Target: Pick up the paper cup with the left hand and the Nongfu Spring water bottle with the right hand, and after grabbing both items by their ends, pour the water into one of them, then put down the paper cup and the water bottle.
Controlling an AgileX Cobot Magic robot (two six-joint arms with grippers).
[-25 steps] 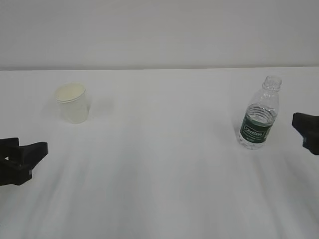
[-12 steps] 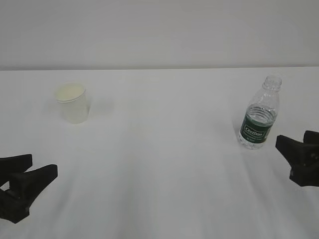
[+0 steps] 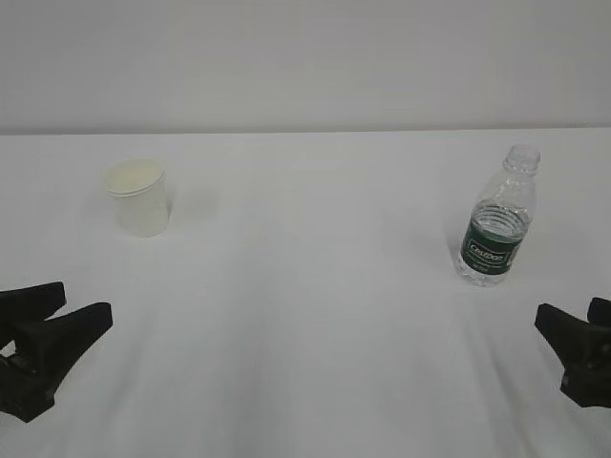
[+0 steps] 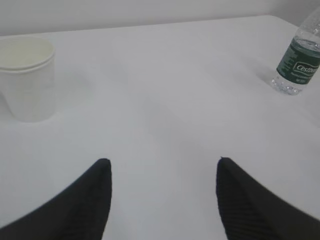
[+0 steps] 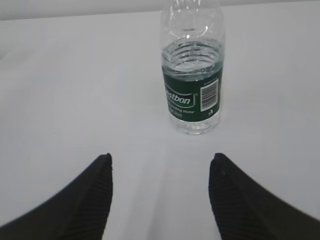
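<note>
We find the left hand (image 4: 160, 165) with jaws spread, holding nothing; the paper cup (image 4: 26, 77) stands upright ahead of it, off to its left, well apart. The right hand (image 5: 160, 160) is likewise spread and empty; the C'estbon water bottle (image 5: 192, 75) stands upright just ahead, slightly right, untouched, water (image 5: 192, 55) inside, on the white table (image 3: 305, 286).

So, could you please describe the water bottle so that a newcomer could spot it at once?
Look at the white table, toward its right side. There stands a small clear ribbed plastic bottle, upright and capless. Its dark green label band sets it apart from the shorter white paper cup far to the left.
</note>
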